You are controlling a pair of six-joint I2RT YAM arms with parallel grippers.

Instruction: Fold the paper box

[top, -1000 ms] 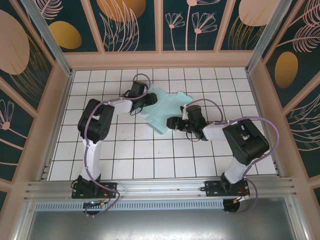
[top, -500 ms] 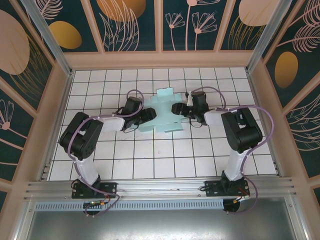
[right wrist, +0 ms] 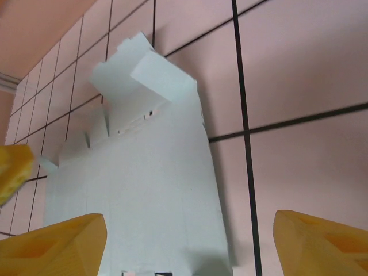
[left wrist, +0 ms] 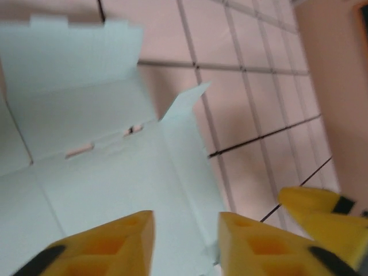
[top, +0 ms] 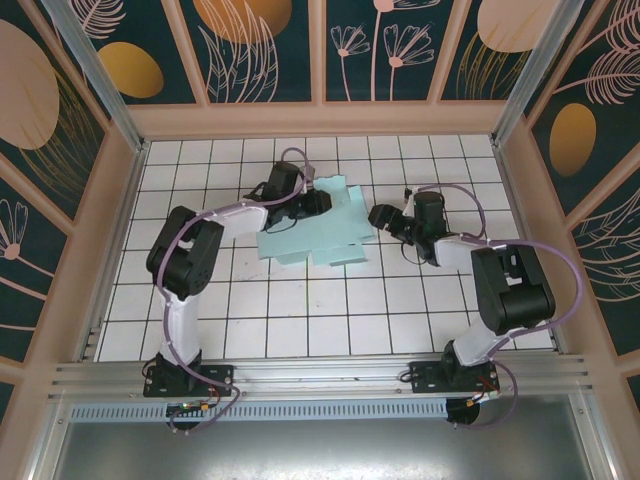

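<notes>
Half closed, the left end effector (left wrist: 185,217) is held over the box's (top: 318,238) 12 o'clock edge; the right end effector (right wrist: 190,221) is spread wide at 3 o'clock. With the box flat near the worktop's (top: 300,320) centre, folding is judged barely begun: a flap (left wrist: 185,102) must be pinched and raised.

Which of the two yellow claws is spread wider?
The right gripper: its yellow fingers stand far apart, facing the pale light-blue card paper box. The left gripper has its fingers close together over it.
</notes>
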